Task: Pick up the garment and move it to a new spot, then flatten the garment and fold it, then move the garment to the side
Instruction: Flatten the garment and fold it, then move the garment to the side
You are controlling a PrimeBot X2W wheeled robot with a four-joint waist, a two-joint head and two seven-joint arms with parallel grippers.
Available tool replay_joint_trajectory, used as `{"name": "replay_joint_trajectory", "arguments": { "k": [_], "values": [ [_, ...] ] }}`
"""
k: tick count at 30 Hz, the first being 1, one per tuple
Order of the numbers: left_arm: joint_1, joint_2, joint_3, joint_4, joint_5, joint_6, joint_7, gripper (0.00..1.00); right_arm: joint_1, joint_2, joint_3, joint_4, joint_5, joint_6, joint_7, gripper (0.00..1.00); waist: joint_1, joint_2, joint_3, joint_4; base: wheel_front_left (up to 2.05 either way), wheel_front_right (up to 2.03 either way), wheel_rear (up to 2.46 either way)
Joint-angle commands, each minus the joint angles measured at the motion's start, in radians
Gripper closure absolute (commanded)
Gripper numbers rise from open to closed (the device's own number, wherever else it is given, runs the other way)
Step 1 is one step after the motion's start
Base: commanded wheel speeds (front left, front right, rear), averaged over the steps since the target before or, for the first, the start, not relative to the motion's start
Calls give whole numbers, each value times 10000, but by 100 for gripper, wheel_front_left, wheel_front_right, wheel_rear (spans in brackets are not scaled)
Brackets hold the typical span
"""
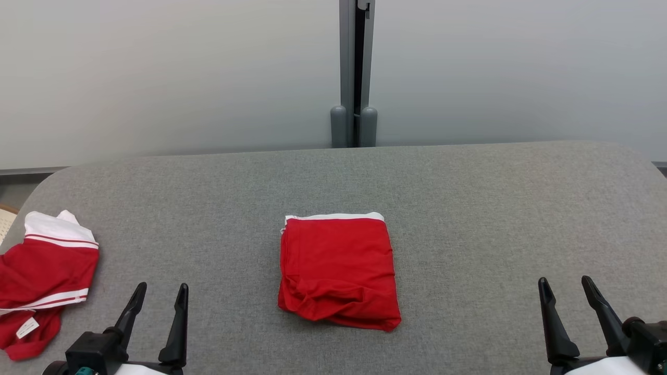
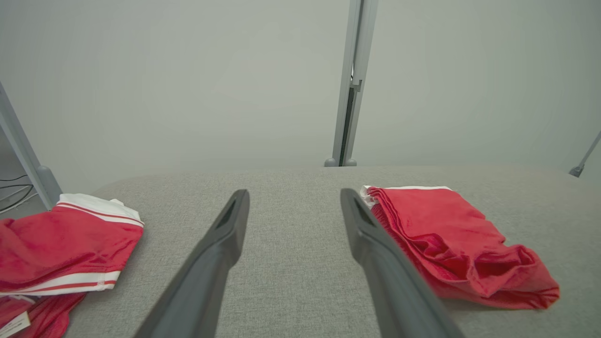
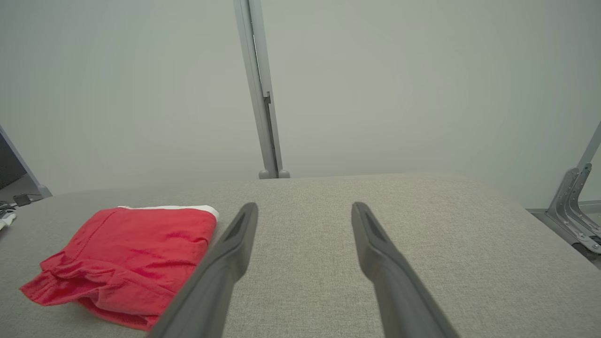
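- I'm seeing the left gripper (image 1: 162,286), lower left, showing two long black fingers (image 1: 176,333) tapering from a blocky black base.
- A teal fitting (image 1: 83,371) is peeking beside its white forearm shell (image 1: 136,370).
- The right gripper (image 1: 565,280), lower right, is looking alike.
- Up close, I'm noticing slotted recesses near the matte grey tips.

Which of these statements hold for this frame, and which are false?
1. The folded red garment with a white edge lies mid-way across the grey fabric-covered table. True.
2. The left gripper is shut on it. False: it is open, empty and apart from the garment.
3. A crumpled red garment with white stripes lies at the table's left edge. True.
4. The right gripper rests on the folded garment. False: it is open, off to its right.
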Motion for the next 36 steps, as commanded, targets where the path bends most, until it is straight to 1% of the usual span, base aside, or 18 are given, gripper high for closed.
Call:
{"name": "replay_joint_trajectory", "arguments": {
  "k": [1, 7, 15, 20, 22, 25, 26, 28, 33, 34, 36],
  "values": [
    [108, 62, 39, -68, -51, 66, 20, 0, 85, -22, -30, -72, -8, -4, 32, 0, 0, -1, 23, 20, 0, 0, 0],
    [102, 101, 36, -193, -72, 161, 85, 0, 30, -22, -31, -109, -31, -4, 25, 0, 0, -1, 78, 69, 0, 0, 0],
    [-25, 169, -46, -292, -109, 135, 131, 0, -90, -22, -138, 17, 36, -4, -105, 0, 0, -1, 209, 170, 0, 0, 0],
    [-425, 158, -211, -351, -117, -1, 162, 0, -283, -16, -201, 228, 4, -4, -77, 0, 0, -1, 467, 605, 0, 0, 0],
    [-705, 143, -314, -396, -118, -113, 168, 0, -503, -22, -164, 394, -144, -4, -36, 0, 0, -1, 774, 888, 0, 0, 0],
    [-1240, 134, -472, -398, -100, -341, 76, 0, -1104, -17, 53, 895, -204, -4, 45, 0, 0, -1, 1338, 1372, 0, 0, 0],
    [-1423, 132, -511, -349, -85, -403, 47, 0, -1373, -20, 171, 1151, -94, -4, 59, 0, 0, -1, 1499, 1522, 0, 0, 0],
    [-1838, 76, -643, -248, -104, -563, -48, 0, -1902, -16, 388, 1705, -259, -2, 64, 0, 0, -1, 1861, 1878, 0, 0, 0],
    [-2637, -45, -854, 168, -219, -837, -331, 0, -3128, -26, 1030, 3409, -184, -4, 18, 0, 0, -1, 2459, 2512, 0, 0, 0],
    [-2831, -107, -919, 366, -231, -913, -410, 0, -3407, -30, 1178, 4107, -122, -4, 6, 0, 0, -1, 2561, 2673, 0, 0, 0],
    [-2983, -147, -963, 538, -242, -960, -474, 0, -3596, -28, 1290, 4644, 11, -4, 30, 0, 0, -1, 2609, 2776, 0, 0, 0]
  ]
}}
